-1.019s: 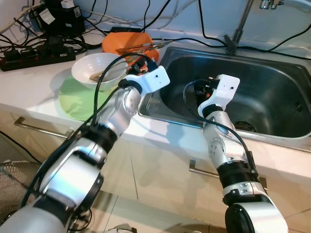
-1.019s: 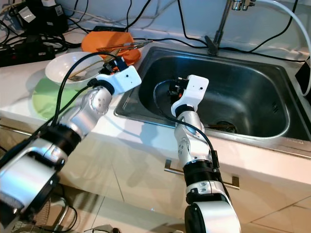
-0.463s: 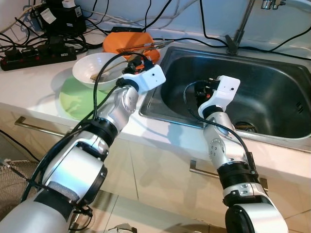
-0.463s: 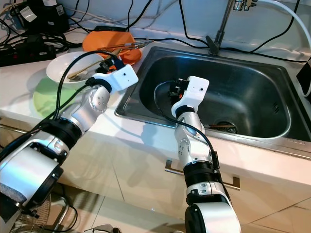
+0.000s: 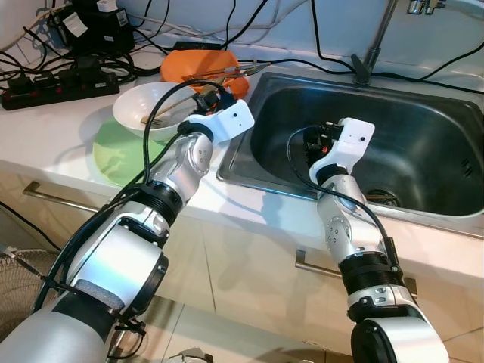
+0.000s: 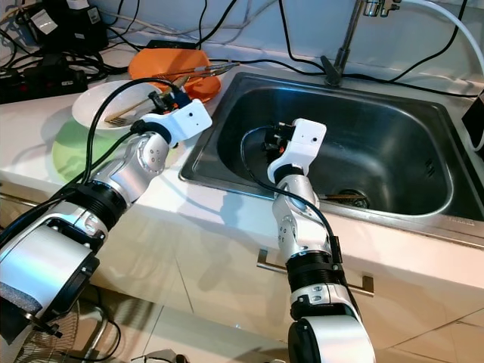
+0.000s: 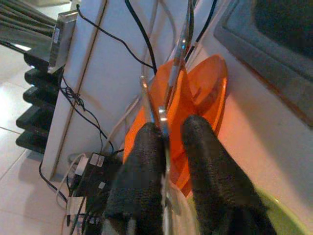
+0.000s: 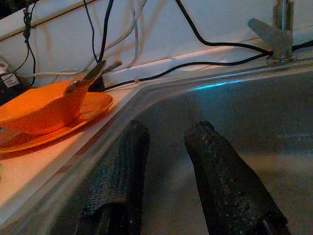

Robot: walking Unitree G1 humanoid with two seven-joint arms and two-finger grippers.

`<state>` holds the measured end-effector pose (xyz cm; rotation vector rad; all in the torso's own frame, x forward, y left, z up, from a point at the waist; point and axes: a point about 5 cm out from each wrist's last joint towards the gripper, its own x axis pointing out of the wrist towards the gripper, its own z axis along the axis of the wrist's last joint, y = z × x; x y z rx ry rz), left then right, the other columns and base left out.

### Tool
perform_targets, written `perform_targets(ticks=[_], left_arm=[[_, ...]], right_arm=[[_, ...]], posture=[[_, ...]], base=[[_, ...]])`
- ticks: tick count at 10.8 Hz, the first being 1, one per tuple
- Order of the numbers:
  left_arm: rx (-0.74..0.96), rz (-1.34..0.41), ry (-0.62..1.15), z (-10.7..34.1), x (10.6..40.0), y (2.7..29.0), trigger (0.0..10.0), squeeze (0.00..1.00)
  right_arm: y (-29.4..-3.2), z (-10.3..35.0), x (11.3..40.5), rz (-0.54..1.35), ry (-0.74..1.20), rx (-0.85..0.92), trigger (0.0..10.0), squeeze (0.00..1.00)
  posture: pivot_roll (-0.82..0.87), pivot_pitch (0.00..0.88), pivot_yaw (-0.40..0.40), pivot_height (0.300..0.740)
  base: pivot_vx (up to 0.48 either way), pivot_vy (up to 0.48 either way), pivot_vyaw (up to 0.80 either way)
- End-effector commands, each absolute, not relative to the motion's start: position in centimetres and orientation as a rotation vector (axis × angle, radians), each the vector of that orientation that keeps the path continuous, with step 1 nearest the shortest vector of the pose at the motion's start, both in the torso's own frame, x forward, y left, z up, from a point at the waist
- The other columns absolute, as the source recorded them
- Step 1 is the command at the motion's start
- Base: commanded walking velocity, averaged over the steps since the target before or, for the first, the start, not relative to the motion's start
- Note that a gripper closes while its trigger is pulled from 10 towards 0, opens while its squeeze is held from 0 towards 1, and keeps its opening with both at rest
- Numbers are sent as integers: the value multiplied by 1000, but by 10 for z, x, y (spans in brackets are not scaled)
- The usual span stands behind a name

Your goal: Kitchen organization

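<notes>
Left gripper (image 7: 168, 139) is hovering over the white counter (image 5: 53, 128), at the right rim of the white ceramic bowl (image 5: 155, 108), fingers (image 7: 142, 161) parted by a narrow gap. In the left wrist view a thin metal utensil (image 7: 161, 122) is running up through that gap and looks touching the inner side of one finger; whether the fingers are actually pinching it cannot be told. Its shiny handle is reaching on over the orange plastic bowl (image 5: 198, 69), which is sitting on a flat orange plate (image 7: 208, 83) at the back of the counter beside the sink corner. Long metal utensils (image 5: 231, 70) are lying across the orange bowl, tips pointing toward the sink. White bowl is resting on a pale green round plate (image 5: 121, 151), with a fork-like utensil (image 5: 155, 117) lying inside it.

Right gripper (image 8: 166, 161) is hanging inside the stainless steel sink basin (image 5: 423, 144), near its left wall, fingers spread apart and holding nothing, not touching the steel as far as the right wrist view shows. Small dark bits are lying by the drain (image 5: 378, 198). Chrome faucet stem (image 5: 369, 53) is rising at the back rim of the sink. Black cables (image 5: 318, 53) are trailing along the wall, and a black power strip (image 5: 57, 83) is sitting at the far left of the counter.
</notes>
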<state>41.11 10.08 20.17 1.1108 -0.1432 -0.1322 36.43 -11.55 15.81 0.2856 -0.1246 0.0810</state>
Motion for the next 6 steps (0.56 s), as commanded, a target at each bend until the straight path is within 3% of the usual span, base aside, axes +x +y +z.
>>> perform_targets(ticks=[1,5,6], left_arm=[[1102,-114,-170,212,414,99,0,0],[1040,-97,-196,218,414,100,0,0],[945,-84,-218,226,414,100,2196,0]], right_arm=[[-118,160,365,75,-129,274,10000,0],[-118,160,365,76,-129,272,10000,0],[-119,160,365,75,-129,271,10000,0]], posture=[[88,16,15,740],[90,13,12,740],[94,13,11,740]], base=[[0,0,0],[0,0,0],[0,0,0]])
